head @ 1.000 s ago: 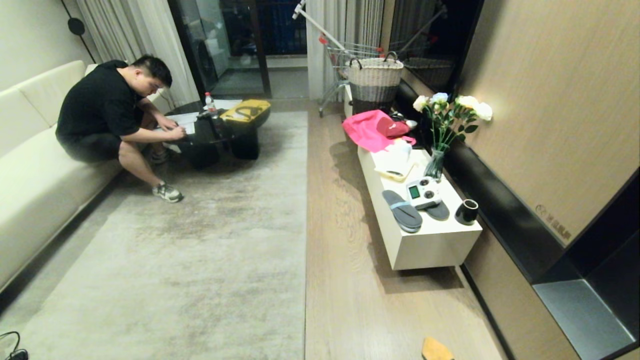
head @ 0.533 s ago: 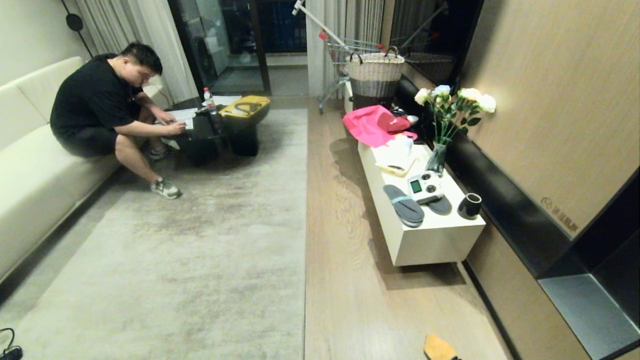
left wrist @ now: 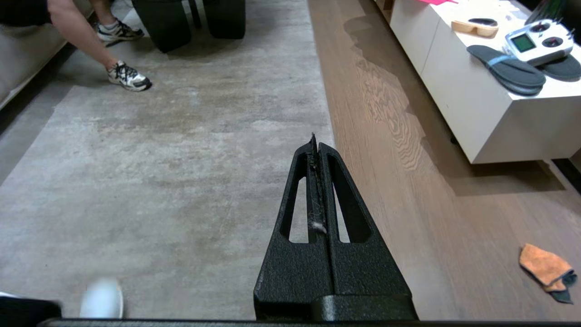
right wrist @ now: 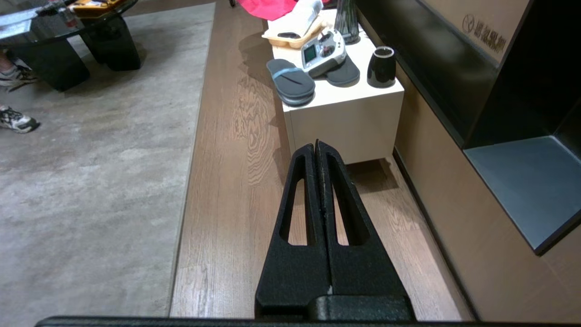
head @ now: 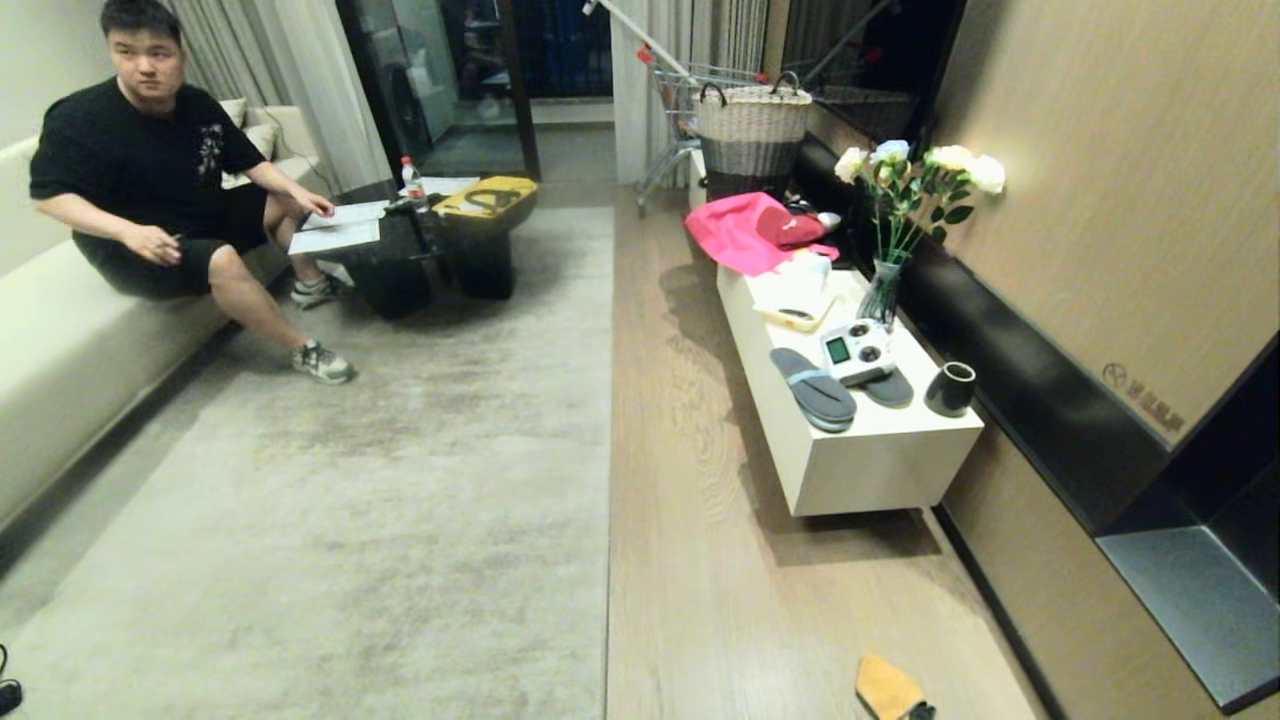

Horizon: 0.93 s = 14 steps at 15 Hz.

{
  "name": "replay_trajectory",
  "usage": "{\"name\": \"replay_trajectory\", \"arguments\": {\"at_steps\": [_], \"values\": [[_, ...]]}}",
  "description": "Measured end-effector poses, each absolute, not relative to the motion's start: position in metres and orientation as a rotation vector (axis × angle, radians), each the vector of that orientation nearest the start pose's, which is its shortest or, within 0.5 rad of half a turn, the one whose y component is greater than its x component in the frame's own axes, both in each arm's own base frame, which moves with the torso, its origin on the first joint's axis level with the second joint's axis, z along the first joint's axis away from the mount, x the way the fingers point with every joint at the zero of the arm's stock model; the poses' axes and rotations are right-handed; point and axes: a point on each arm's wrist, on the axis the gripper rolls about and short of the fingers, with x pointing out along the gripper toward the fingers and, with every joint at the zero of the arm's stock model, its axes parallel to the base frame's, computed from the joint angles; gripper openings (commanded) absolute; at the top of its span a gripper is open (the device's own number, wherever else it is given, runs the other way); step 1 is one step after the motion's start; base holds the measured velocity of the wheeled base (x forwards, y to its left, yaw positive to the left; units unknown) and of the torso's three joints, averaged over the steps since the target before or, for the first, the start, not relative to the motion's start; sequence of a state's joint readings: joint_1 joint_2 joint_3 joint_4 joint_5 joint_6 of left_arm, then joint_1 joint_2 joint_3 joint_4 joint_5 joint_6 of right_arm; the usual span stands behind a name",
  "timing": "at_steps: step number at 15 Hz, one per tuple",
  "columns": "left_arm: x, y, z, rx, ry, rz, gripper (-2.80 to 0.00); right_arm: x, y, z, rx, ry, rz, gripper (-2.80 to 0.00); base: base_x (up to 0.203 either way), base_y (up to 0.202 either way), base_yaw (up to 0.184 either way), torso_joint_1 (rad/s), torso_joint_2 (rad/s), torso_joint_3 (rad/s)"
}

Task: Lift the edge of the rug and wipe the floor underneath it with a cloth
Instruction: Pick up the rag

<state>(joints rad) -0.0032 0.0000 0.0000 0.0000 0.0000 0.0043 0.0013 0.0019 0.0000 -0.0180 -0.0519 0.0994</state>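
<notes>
Nothing done yet: rug edge (head: 610, 450) flat, cloth (left wrist: 542, 269) lying on floor (head: 720, 600), left gripper (left wrist: 316, 150) and right gripper (right wrist: 316, 150) clenched, empty.

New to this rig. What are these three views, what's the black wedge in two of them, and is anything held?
It is a wheeled two-armed robot. The wide picture is from its head camera; the other two come from cameras on each wrist. The black wedges are the left end effector and right end effector, both shut and empty, up in the air. Below: the rug edge lying flat on the floor, and the cloth lying unheld on the planks. A person sits on the sofa.
</notes>
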Motion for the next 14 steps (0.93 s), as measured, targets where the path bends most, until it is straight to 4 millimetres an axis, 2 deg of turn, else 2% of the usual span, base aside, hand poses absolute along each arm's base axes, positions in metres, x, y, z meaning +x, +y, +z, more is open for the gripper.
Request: {"name": "replay_trajectory", "arguments": {"at_steps": [7,14], "values": [[-0.0228,0.0001,0.0755,0.004,0.000,-0.003,-2.80,-0.0227,-0.0012,0.0774,0.099,-0.019,-0.049,-2.80,0.000,0.000,0.000,-0.134,0.50,0.365],[-0.0228,0.0001,0.0755,0.005,0.000,-0.004,-2.80,-0.0227,-0.0012,0.0774,0.100,-0.019,-0.050,-2.80,0.000,0.000,0.000,-0.058,0.46,0.394]]}}
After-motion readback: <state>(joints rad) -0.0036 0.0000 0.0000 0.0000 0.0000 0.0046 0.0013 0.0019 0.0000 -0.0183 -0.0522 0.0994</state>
